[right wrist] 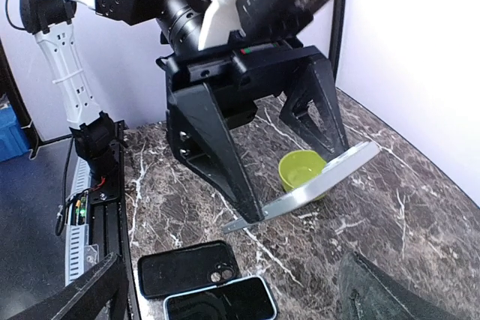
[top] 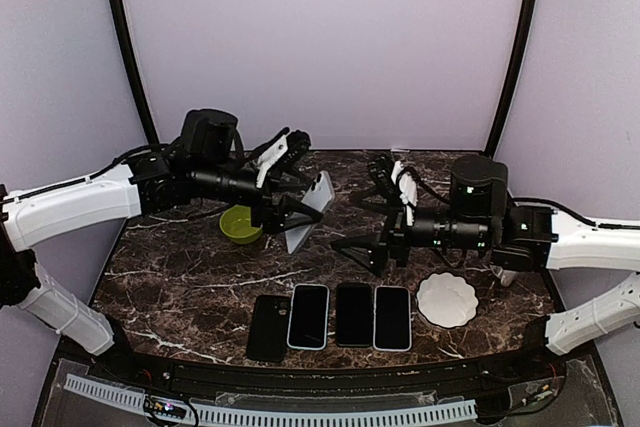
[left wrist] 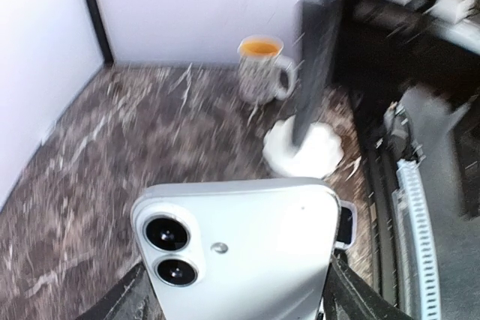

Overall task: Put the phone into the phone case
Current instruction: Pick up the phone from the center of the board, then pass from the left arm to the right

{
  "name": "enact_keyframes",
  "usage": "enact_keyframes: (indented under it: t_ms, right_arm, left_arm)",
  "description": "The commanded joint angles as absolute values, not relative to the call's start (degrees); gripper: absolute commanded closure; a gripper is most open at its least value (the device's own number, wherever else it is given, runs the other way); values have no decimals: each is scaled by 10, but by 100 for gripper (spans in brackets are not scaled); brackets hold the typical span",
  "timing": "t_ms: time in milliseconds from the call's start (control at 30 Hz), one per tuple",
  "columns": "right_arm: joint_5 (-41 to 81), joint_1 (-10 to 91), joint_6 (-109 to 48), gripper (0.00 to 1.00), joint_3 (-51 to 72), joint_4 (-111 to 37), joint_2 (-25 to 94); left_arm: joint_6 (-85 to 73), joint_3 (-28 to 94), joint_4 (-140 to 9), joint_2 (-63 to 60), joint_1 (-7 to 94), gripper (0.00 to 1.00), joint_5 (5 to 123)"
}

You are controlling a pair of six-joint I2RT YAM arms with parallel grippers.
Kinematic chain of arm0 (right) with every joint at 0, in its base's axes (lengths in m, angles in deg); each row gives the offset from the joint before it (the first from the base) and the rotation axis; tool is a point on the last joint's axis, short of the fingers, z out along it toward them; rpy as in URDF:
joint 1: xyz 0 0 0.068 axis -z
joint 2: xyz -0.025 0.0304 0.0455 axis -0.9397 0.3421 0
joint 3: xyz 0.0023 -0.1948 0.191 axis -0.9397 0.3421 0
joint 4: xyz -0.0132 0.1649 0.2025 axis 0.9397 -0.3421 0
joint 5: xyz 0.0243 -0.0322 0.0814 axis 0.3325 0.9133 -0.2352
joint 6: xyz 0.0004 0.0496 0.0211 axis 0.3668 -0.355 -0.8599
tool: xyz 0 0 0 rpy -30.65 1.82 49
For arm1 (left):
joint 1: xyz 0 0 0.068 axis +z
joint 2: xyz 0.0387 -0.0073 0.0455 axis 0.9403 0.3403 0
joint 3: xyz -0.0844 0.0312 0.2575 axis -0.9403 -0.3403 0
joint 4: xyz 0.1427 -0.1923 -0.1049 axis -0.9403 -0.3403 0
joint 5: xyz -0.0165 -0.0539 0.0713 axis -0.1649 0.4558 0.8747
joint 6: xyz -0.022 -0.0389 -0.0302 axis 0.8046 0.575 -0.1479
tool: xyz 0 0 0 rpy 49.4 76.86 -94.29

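"Where's the phone, and which way does it lie?"

"On the left, up off the dark marbled table (top: 200, 277). The left gripper (top: 308, 211) pinches the pale silver phone (left wrist: 247, 245) across its width, one black finger on each long edge. Its long axis runs steeply upward across the fingers, camera end uppermost. The slab is tilted, and its smooth back with two round lenses faces the wrist. A lime-green round bowl (top: 240, 224) sits below, just to its left."

"And the case?"

"The matte black phone case (top: 269, 327) lies flat near the front edge, long axis running near to far, camera cut-out at the far end. It's leftmost in a row. Just beside it lie three glossy phones (top: 353, 314), parallel and screens up: two pale-rimmed, a black one between."

"The other arm?"

"The right gripper (top: 368, 215) hangs with its jaws spread wide, nothing between them, aimed at the held phone. To its right lies a white scalloped coaster (top: 447, 299). Beyond that, towards the right-hand wall, stands a patterned mug (left wrist: 262, 69) of orange liquid, its print too blurred to read."
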State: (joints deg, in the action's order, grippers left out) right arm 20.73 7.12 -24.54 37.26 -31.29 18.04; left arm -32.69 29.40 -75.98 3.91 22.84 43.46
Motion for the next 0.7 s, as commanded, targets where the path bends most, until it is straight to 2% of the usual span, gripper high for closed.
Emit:
enact_keyframes:
  t_ms: [0,333,667]
  right_arm:
    - [126,95,-207,1,329,-267,205]
    - [21,116,-221,2,290,-199,261]
    - [32,115,-231,1,277,-162,284]
  left_arm:
    - [-305,296,-677,-8,220,61,336]
    - [-266,292,-601,-41,210,62,290]
    - [-237,286,-565,-39,204,62,269]
